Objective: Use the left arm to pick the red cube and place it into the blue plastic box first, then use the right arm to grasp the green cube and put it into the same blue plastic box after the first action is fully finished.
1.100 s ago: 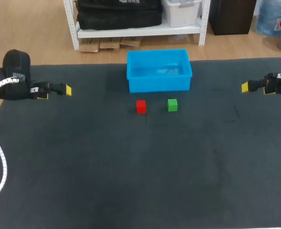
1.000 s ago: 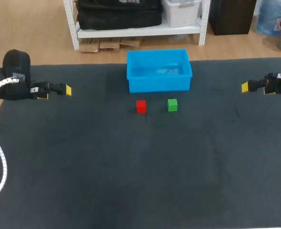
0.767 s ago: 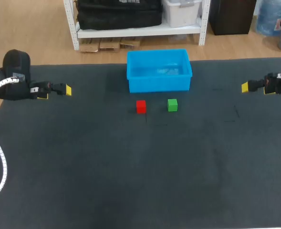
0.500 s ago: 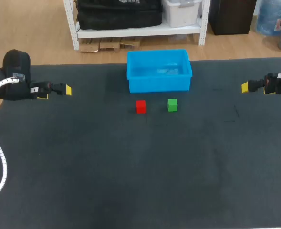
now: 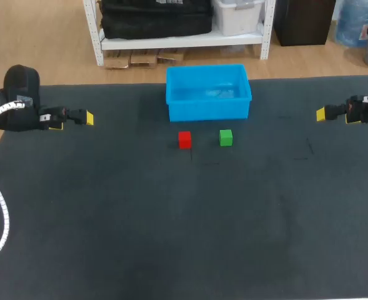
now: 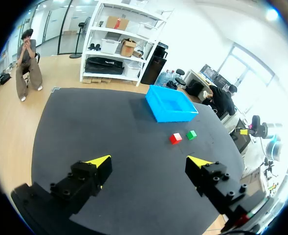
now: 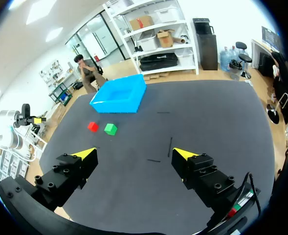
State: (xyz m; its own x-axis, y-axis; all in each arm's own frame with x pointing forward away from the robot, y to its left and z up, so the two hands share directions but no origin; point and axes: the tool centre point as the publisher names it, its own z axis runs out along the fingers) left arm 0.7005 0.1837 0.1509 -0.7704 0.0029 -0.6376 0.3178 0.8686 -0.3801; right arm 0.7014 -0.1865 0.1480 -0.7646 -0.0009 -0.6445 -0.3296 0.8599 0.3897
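red cube (image 5: 184, 139) lies well apart from the open left claw (image 5: 73, 119).

Wide bare worktop (image 5: 171, 237) from the left jaws across to the red cube (image 5: 184, 139), the same from the right jaws to the green cube (image 5: 226, 137), a gap between the two cubes, blue plastic box (image 5: 208, 107) just behind them, front wall close, free from above

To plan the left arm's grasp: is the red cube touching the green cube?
Apart. The head view shows a strip of bare dark table between the red cube and the green cube.
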